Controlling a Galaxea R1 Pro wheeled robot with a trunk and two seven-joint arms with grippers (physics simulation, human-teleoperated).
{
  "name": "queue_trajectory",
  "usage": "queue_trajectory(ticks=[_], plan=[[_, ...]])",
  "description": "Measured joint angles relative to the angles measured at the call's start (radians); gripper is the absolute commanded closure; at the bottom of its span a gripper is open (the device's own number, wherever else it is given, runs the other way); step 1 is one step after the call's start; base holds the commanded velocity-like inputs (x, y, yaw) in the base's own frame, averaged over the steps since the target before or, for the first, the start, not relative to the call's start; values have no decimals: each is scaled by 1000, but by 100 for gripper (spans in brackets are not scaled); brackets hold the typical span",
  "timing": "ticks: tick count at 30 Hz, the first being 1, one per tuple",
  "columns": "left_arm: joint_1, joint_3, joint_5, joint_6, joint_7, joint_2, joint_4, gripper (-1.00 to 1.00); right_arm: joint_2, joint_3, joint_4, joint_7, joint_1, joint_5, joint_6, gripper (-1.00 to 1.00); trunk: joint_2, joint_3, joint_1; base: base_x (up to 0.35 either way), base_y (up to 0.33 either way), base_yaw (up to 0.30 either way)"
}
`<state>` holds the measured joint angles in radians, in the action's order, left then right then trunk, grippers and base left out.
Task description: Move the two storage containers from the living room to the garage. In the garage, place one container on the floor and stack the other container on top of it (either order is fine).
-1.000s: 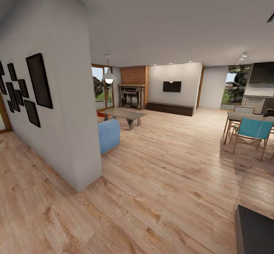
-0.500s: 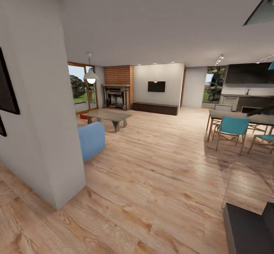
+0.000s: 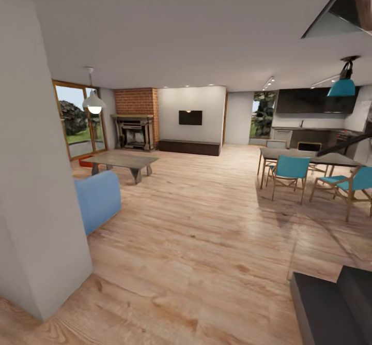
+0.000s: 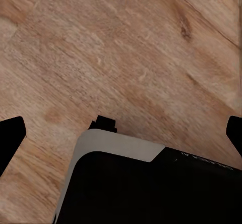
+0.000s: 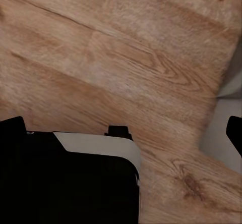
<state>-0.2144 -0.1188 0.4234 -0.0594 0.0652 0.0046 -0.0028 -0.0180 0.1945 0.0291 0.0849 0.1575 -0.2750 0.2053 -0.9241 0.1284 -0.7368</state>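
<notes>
The head view takes in the living room's light wood plank floor (image 3: 206, 241), a blue sofa end (image 3: 98, 200), a grey low table (image 3: 124, 161) and a dark fireplace in red brick (image 3: 134, 130). A red-orange strip (image 3: 86, 162) lies on the floor by the glass doors, beyond the table; too small to identify. Left gripper (image 4: 121, 133) and right gripper (image 5: 121, 133) hang over planks, fingertips spread at the frame edges, holding nothing.

A red-orange sliver, possibly a storage container (image 3: 86, 162), was glimpsed on the living room's (image 3: 196, 221) light wood planks. It lay beyond the blue sofa, below the glass doors.
</notes>
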Motion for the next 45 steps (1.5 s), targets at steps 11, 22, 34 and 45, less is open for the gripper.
queue_trajectory(ticks=[11,22,34,45], plan=[[0,0,0,0,0,0,0,-100,1,-2,0,4,0,-2,2,-100,0,0,0,305,209,-154],[0,0,0,0,0,0,0,-100,3,-6,0,0,0,-3,3,-100,0,0,0,305,209,-2],[0,0,1,0,0,2,0,-100,0,-2,0,11,0,-3,3,-100,0,0,0,308,173,-128],[0,0,2,4,0,5,0,-100,0,-2,0,11,0,-3,3,-100,0,0,0,322,11,-284]])
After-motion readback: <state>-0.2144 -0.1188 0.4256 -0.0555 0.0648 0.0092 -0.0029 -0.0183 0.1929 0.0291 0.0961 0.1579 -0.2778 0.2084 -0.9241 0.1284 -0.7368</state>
